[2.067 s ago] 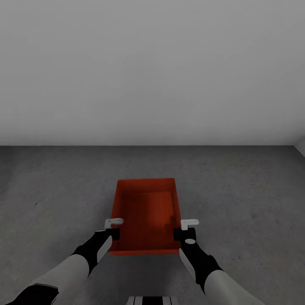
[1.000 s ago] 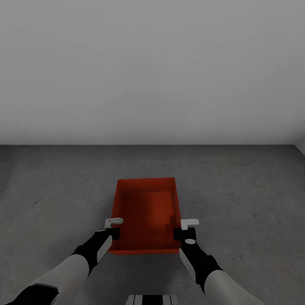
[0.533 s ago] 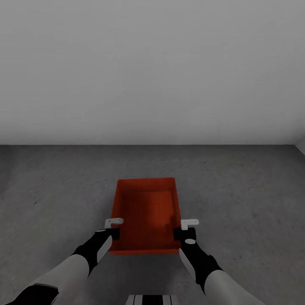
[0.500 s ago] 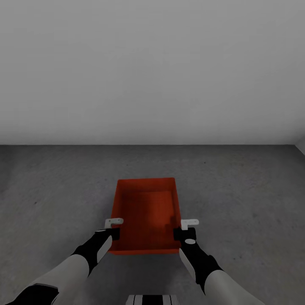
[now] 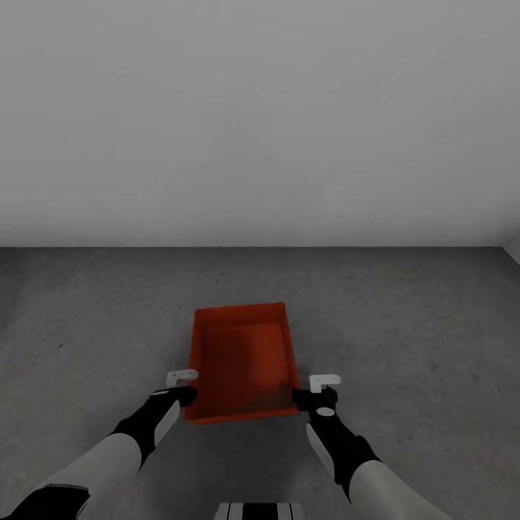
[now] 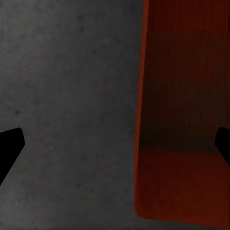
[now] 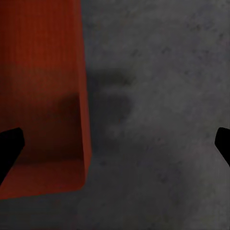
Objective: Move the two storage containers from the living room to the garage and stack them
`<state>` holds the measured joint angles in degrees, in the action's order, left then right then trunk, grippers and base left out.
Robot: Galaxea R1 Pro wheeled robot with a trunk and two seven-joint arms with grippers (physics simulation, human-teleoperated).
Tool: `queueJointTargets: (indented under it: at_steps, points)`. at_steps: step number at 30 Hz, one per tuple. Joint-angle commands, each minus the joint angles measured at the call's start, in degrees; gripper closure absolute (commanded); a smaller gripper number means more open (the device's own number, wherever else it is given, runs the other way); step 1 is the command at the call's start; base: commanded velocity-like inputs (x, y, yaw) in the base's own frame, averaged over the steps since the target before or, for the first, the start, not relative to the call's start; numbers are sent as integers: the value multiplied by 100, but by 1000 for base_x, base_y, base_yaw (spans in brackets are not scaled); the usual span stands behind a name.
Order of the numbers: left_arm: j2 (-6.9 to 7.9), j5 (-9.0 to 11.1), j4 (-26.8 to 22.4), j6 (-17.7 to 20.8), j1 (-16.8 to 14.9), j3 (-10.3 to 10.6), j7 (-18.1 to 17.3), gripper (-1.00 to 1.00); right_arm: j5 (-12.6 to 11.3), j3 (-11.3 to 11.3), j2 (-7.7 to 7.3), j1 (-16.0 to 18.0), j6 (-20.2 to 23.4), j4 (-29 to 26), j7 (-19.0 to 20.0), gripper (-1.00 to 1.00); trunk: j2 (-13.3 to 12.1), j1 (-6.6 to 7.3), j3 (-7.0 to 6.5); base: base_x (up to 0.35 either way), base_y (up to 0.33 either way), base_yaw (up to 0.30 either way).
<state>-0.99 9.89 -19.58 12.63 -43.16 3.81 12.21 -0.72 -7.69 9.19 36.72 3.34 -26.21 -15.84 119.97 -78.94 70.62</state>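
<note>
Releasing container (image 5: 242, 361) onto garage floor (image 5: 404, 318), near far wall (image 5: 260, 123). My left hand (image 5: 180, 385) and right hand (image 5: 318, 388) both spread wide, flanking near corners, gripping nothing. First bin looks placed. Next: withdraw arms, fetch second bin, stack on top.

We see our two arms as light grey forearm shells that give way to glossy black wrist sections, the right one marked with a small pale oval patch on its upper face. Our left gripper (image 5: 182, 384) and right gripper (image 5: 318, 387) each carry a small white angled bracket above a black body, and in the wrist views their fingertips (image 6: 9, 148) appear as plain black wedges. A striped black-and-white piece of our trunk (image 5: 258, 511) sits between the arms.
</note>
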Motion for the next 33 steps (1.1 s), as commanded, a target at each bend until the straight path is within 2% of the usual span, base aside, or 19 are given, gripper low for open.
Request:
queueJointTargets:
  at_steps: [1,15,33]
  points:
    - [3,57,-18,29,0,41,41,-100,-4,-43,-5,2,35,-7,-43,-100,1,1,3,0,0,0]
    - [-6,66,-33,29,0,32,45,-100,10,-48,3,2,42,-7,-24,-100,1,1,3,0,0,0]
    - [-6,66,-33,20,0,32,45,-100,19,-56,21,2,44,-7,-19,-100,-721,396,-320,0,0,0]
